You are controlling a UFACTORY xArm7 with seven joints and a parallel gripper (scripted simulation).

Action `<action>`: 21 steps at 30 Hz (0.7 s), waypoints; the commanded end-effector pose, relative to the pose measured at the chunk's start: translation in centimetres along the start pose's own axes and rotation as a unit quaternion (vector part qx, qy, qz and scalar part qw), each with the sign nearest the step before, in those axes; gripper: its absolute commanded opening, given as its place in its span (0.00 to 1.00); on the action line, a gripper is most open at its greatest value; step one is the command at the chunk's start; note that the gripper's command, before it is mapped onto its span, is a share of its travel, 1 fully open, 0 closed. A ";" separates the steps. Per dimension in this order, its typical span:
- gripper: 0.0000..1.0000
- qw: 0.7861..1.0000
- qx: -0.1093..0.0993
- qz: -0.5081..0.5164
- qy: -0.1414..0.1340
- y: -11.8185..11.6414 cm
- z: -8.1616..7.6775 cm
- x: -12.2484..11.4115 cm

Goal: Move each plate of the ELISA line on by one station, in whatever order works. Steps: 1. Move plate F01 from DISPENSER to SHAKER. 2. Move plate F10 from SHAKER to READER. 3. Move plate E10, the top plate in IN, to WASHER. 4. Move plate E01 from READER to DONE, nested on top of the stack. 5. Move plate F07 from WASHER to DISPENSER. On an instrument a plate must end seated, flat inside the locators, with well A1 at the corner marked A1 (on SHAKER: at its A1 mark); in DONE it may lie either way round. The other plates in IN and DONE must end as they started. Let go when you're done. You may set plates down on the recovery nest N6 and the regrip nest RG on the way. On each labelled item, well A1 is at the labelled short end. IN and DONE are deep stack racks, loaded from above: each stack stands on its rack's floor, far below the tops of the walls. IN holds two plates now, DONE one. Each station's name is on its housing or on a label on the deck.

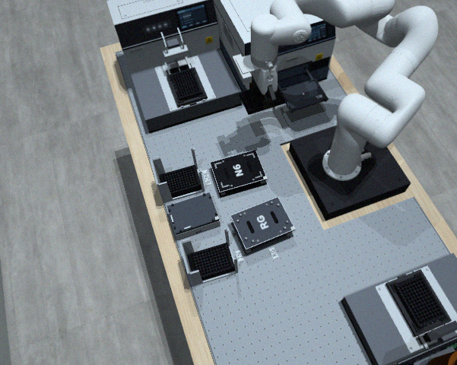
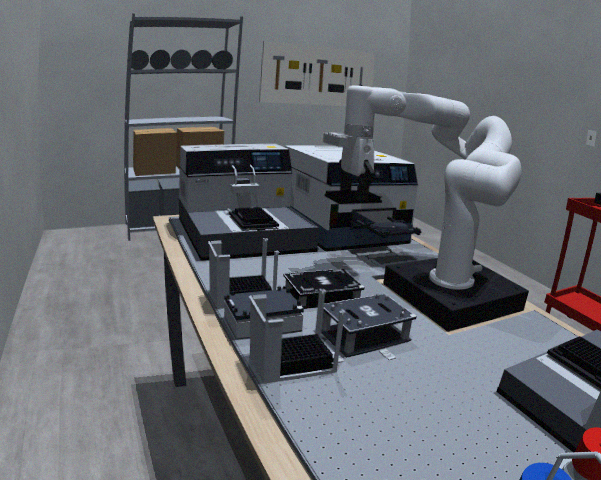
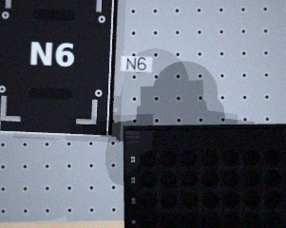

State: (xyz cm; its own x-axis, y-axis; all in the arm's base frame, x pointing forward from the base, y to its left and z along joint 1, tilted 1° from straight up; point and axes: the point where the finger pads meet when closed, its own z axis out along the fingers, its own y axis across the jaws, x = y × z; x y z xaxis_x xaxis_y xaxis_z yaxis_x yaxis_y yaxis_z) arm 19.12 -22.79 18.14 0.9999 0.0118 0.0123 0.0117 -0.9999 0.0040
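My gripper [image 1: 267,93] [image 2: 356,189] is shut on a black well plate [image 1: 258,103] [image 2: 353,196] [image 3: 209,176] and holds it level in the air in front of the READER, just left of its extended empty tray [image 1: 303,96] [image 2: 388,226]. I cannot read the held plate's label. In the wrist view the plate fills the lower right, above the deck beside nest N6 [image 3: 52,54] [image 1: 238,170] [image 2: 321,281]. The SHAKER [image 1: 192,214] [image 2: 269,304] top is bare. A black plate [image 1: 187,84] [image 2: 253,217] sits on the WASHER. Another plate [image 1: 419,302] [image 2: 584,356] sits on the DISPENSER.
The DONE rack [image 1: 160,169] and the IN rack [image 1: 185,251] stand along the left edge, each with black plates low inside. Regrip nest RG [image 1: 263,221] [image 2: 367,310] is mid-deck. The arm's black base [image 1: 350,184] lies to the right. The instrument housings rise behind the gripper.
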 end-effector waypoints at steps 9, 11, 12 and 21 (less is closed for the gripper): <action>0.00 1.000 -0.001 -0.001 0.001 1.2 -0.1 -2.9; 0.00 1.000 -0.001 -0.001 0.001 1.4 -0.1 -3.6; 0.00 1.000 -0.001 -0.001 0.001 1.5 -0.1 -3.9; 0.00 1.000 -0.001 -0.002 0.001 2.2 -0.1 -6.5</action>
State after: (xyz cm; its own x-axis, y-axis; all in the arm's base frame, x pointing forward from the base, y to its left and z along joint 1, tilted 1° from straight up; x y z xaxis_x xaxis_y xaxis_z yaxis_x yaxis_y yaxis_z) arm 13.51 -24.73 18.07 0.9998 0.0135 0.0122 0.0134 -0.9999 0.0037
